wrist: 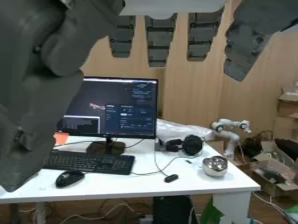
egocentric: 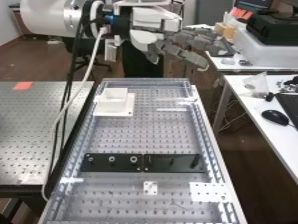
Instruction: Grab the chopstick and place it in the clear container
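1. Dark floor point(egocentric: 40, 65) runs behind the perforated bench point(egocentric: 33, 135), and the clear-walled tray point(egocentric: 146, 81) lies along it.
2. Above the tray's far right corner hangs the hand point(egocentric: 183, 47), its fingers nearly straight and spread apart, pinching nothing.
3. I cannot tell for sure where the chopstick is. A pale strip point(egocentric: 171, 109) inside the tray, right of the white block point(egocentric: 114, 102) and beyond the black plate point(egocentric: 176, 162), may be it, or just glare.
4. That strip's long axis runs crosswise to the tray; which end is the tip, I can't tell.
5. Grasping seems the step in hand. The next move calls for finding the stick, lowering, and closing across its thin sides.
6. Which container is meant isn't plain to me; possibly the tray itself.
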